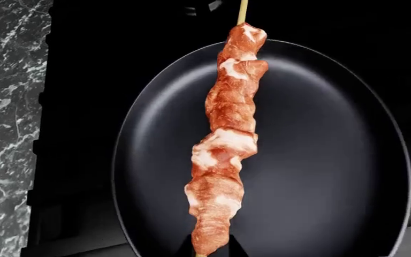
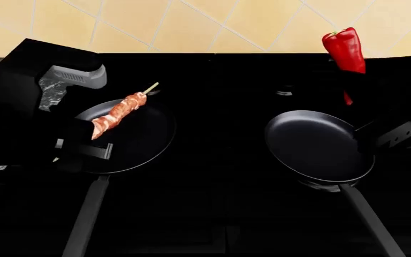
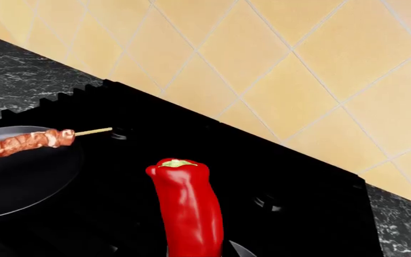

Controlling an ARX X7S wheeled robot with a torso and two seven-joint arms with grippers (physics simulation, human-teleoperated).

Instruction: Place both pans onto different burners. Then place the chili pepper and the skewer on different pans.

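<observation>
Both pans sit on separate burners: left pan [image 2: 130, 140], right pan [image 2: 318, 145], handles toward the robot. Pan step judged complete; food placement in hand.

L gripper [image 2: 84, 150]: closed on the near end of the skewer [image 2: 118, 115], which hangs over the left pan, far tip past the far rim. The left wrist view shows the meat [image 1: 227, 139] lying lengthwise across the pan centre. Whether it touches the pan floor: cannot tell. Advice: lower until the meat rests on the pan, keep the stick across the middle so neither end tips it out, then open and withdraw straight back.

R gripper [image 2: 350, 80]: closed on the low end of the chili pepper [image 2: 344, 49], held upright with stem end up, beyond the right pan's far rim, not over it. Needs to come back nearer and down before release; drop from height risks it rolling out.

Surroundings: black stove top [image 2: 220, 107], marble worktop [image 1: 6, 107] at left, tiled wall [image 3: 298, 64] behind. No obstruction seen betw. pans; long handles the only snag for the arms.
</observation>
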